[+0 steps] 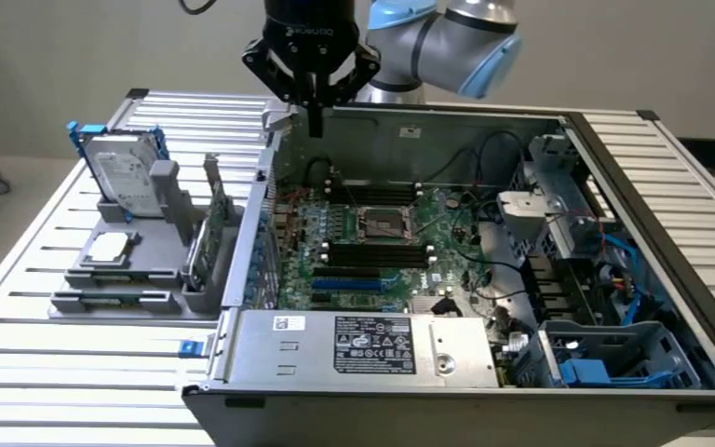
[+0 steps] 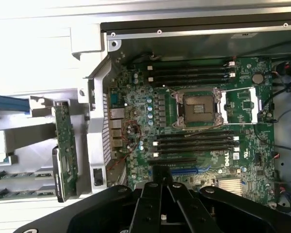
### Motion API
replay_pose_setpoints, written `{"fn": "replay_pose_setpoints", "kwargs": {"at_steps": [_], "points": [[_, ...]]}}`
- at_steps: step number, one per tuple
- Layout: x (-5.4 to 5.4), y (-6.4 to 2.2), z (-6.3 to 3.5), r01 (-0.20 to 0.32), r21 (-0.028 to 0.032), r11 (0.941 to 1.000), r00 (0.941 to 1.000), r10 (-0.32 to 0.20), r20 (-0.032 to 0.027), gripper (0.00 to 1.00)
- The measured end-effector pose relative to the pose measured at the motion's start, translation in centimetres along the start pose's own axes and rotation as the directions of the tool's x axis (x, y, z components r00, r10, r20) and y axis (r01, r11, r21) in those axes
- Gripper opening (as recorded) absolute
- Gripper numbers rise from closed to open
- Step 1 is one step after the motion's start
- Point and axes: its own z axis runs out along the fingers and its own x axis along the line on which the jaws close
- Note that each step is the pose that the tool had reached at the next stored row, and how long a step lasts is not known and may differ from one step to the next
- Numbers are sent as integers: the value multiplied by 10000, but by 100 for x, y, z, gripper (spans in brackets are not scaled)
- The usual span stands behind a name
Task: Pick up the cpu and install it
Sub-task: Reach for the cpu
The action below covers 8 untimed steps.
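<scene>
Silvery cpu lies well apart from the closed end effector.

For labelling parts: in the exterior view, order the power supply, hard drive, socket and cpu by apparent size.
1. power supply
2. hard drive
3. socket and cpu: nearly alike, not ranked
</scene>
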Motion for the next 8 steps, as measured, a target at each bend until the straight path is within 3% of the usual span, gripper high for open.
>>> {"fn": "replay_pose_setpoints", "kwargs": {"at_steps": [8], "points": [[363,30,12,0,-38,10000,10000,0,-14,11]]}}
